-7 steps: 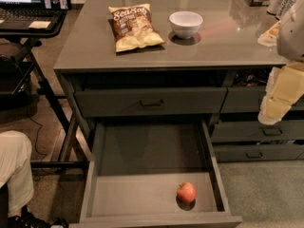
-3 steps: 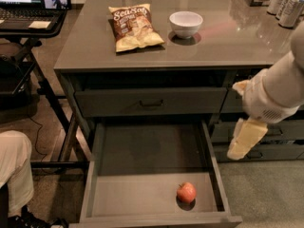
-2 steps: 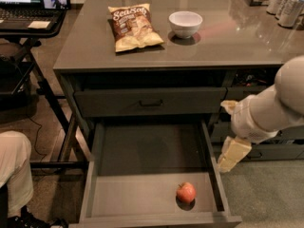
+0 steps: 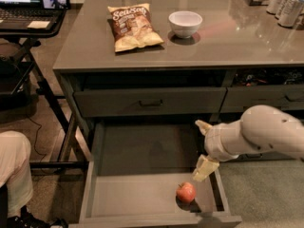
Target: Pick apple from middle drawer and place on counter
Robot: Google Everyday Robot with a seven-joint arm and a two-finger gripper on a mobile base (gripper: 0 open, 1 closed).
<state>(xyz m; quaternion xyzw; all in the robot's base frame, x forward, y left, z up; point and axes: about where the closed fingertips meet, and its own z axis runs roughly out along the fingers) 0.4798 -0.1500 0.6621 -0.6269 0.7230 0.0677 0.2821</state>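
Note:
The apple (image 4: 185, 192), small and red-orange, lies on the floor of the open middle drawer (image 4: 137, 196), near its front right corner. My gripper (image 4: 204, 147) reaches in from the right on a cream arm and hangs over the drawer's right side, just above and to the right of the apple, not touching it. Its two cream fingers (image 4: 205, 167) are spread apart and hold nothing. The grey-brown counter (image 4: 223, 46) spreads above the drawers.
A chip bag (image 4: 133, 26) and a white bowl (image 4: 185, 23) sit on the counter, with cans (image 4: 285, 4) at the back right. A black desk with a laptop (image 4: 28, 13) stands at the left. A person's leg (image 4: 14, 170) is at the lower left.
My arm has swung down and to the left, from beside the right drawers to over the open drawer's right side, close above the apple. The apple has not moved.

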